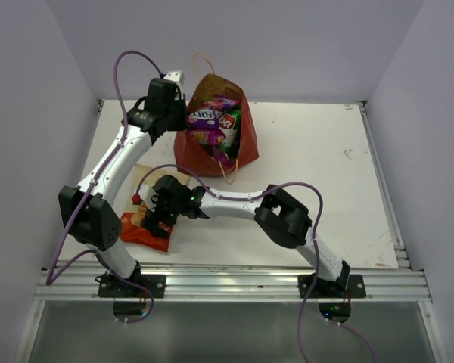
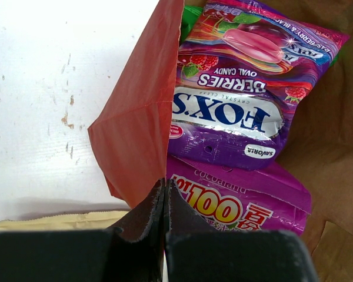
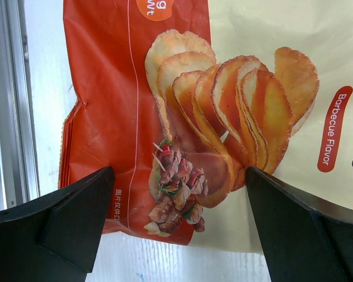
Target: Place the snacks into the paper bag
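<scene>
Two purple foil packs fill the left wrist view, lying inside the paper bag (image 2: 138,117). A glossy Fox's berries candy pack (image 2: 235,100) overlaps a magenta pack (image 2: 241,202) printed with "100", whose lower edge is cut off behind the left claw (image 2: 165,197). A green sliver shows at the top edge, too little to identify. The claw's black fingers are pressed together, and the bag's reddish-brown rim runs straight into the seam between them, pinched there. The bag's inside is matt tan-brown paper. Left of it lies the white, scuffed table (image 2: 41,88). A pale beige strip at the bottom left cannot be made out.

In the right wrist view the barbecue chips packet (image 3: 182,88) lies flat, orange-red on one half and cream on the other, printed with curved crisps. It is cropped at the top and right. The right claw (image 3: 179,173) hangs above it spread wide, holding nothing, with one dark wedge-shaped finger at each side. A metal rail (image 3: 12,88) runs along the left.

From above, the bag stands open toward the back of the table, its thin string handles looped up. The packets are crowded inside and partly hidden by its walls. The chips packet lies near the front left, outside the bag and largely covered by the right arm. Plain pale walls enclose the table.
</scene>
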{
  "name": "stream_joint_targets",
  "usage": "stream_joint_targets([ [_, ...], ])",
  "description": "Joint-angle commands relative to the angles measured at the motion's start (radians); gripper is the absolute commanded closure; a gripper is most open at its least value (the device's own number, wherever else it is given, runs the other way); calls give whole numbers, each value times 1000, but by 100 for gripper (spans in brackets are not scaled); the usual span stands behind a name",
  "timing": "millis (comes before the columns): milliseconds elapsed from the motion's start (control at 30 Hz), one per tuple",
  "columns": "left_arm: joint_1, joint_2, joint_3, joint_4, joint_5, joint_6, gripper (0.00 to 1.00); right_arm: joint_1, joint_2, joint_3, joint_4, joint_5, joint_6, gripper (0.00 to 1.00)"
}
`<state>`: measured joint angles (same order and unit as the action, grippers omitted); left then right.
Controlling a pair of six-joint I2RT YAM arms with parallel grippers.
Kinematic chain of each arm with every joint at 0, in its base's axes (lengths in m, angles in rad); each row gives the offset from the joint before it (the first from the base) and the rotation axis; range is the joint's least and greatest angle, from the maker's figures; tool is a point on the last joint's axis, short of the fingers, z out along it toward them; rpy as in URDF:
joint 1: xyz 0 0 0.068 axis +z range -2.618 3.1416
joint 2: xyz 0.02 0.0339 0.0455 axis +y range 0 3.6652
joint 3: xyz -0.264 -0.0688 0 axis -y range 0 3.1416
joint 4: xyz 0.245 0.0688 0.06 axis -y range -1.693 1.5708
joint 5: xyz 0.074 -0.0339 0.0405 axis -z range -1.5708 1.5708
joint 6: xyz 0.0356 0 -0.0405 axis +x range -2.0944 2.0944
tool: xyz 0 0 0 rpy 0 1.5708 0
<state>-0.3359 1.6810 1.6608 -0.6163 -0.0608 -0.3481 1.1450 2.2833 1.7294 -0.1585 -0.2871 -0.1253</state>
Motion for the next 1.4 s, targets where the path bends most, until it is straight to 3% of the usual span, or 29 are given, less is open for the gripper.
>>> stream_joint_targets([
  [0, 8, -72, 40, 92, -11, 11, 100, 7, 21, -71, -269, -18, -22, 1],
  [533, 8, -73, 36, 99, -13, 11, 100, 25, 139, -149, -384, 60, 30, 21],
  [633, 8, -73, 33, 102, -13, 9, 100, 28, 169, -157, -400, 52, 44, 39],
  [667, 8, -72, 33, 102, -11, 8, 100, 28, 182, -157, -401, 60, 46, 53],
  [700, 8, -70, 31, 104, -10, 8, 100, 30, 183, -162, -403, 66, 52, 73],
  [867, 8, -63, 31, 112, 1, 3, 100, 30, 165, -195, -400, 69, 64, 86],
  [933, 8, -63, 33, 115, 4, 0, 100, 30, 133, -205, -404, 62, 65, 100],
  [1167, 9, -50, 63, 116, 0, 9, 100, 27, -160, -137, -542, 22, 49, 100],
  [1367, 28, -50, 82, 121, -7, 15, 100, 18, -465, 50, -783, 11, 95, 100],
])
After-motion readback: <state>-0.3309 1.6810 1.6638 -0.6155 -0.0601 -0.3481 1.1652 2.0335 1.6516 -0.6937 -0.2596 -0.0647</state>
